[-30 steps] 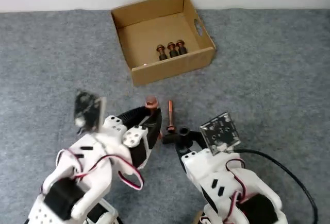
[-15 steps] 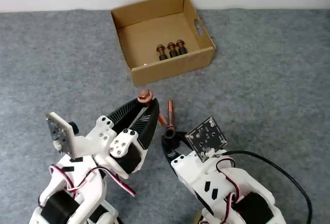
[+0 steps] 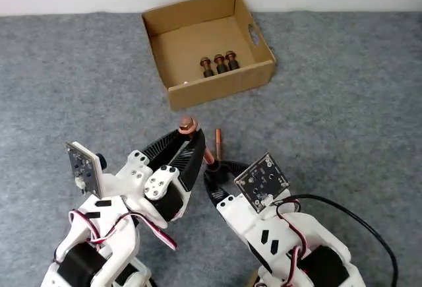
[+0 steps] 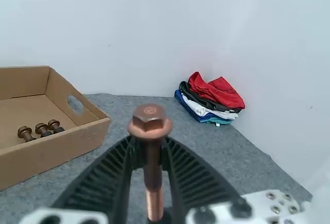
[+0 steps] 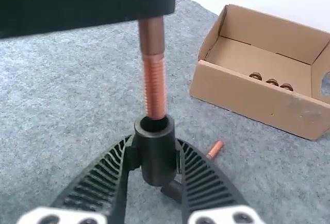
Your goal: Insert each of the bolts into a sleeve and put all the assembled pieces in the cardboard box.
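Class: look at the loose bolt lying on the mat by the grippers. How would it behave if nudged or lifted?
The loose bolt is round and lies flat, so it would probably roll, though the fuzzy mat should slow it. It looks like metal, so it is likely stiff and heavy for its size.

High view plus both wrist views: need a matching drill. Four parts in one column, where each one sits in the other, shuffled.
Things:
1. held bolt
2. sleeve
3. loose bolt
4. assembled pieces

Places:
A. lying on the carpet, between the arms and the box
B. side by side inside the cardboard box
C. clamped in the left gripper, head up
D. clamped in the right gripper, opening up

Pairs: 1-C, 2-D, 3-A, 4-B
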